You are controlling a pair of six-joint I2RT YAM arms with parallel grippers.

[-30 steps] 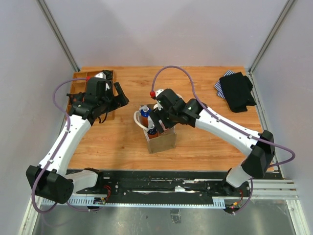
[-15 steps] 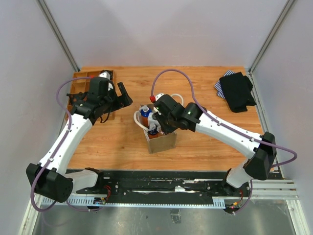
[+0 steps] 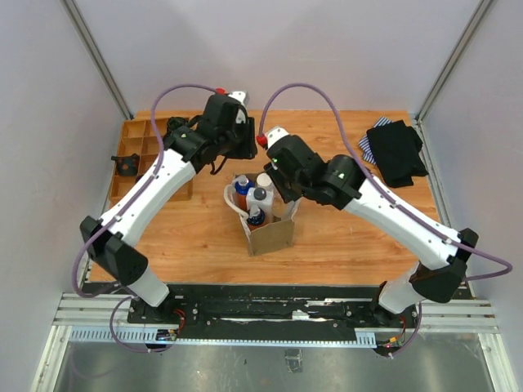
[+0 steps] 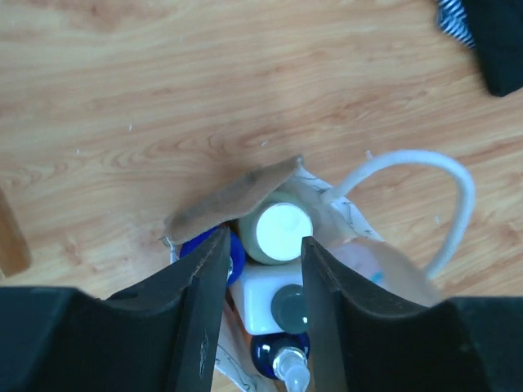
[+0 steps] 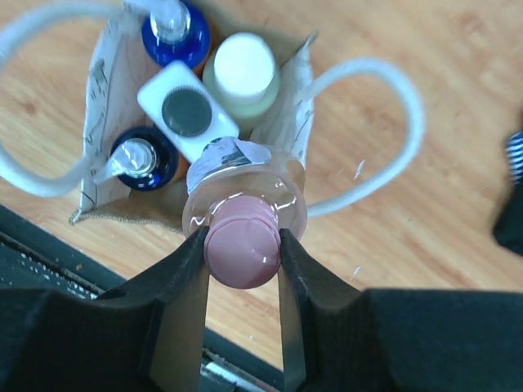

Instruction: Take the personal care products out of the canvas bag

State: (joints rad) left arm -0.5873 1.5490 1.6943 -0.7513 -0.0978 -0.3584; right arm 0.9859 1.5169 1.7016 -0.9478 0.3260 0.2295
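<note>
Wooden table (image 3: pixel 343 237) inside pale grey walls. The canvas bag (image 3: pixel 274 235) is standing near its centre, with a wooden tray (image 3: pixel 135 147) toward 10 o'clock of the bag and a black garment (image 3: pixel 396 151) toward 2 o'clock.

Item 1: pink-capped clear bottle (image 5: pixel 245 196).
- My right gripper (image 5: pixel 242 241) is pinching its pink cap, 1 finger pressing on each side.
- The body is hanging over the bag's 5 o'clock corner. I cannot tell whether its base is clearing the rim.
- I am judging it light, smooth and thin-walled. It is likely to swing below the cap, so the cap's flat sides are serving as the surest hold.

Items 2 to 5 are standing upright inside the bag, packed close together.
- 2 blue-capped bottles (image 5: pixel 174 31), at 11 and 8 o'clock.
- 1 olive-beige bottle (image 4: pixel 282 231) with a cream cap, at 1 o'clock.
- 1 white bottle (image 5: pixel 186 108) in the middle.
- I am judging all 4 rigid and light. Only their caps and necks are offering a hold from above.

Left gripper (image 4: pixel 263 245): hovering above the bag, fingers parted and holding nothing, framing the cream cap.

Bag: soft canvas with floppy rope handles (image 5: pixel 384 139). I am expecting it to tip or drag if a bottle catches on its wall.
</note>
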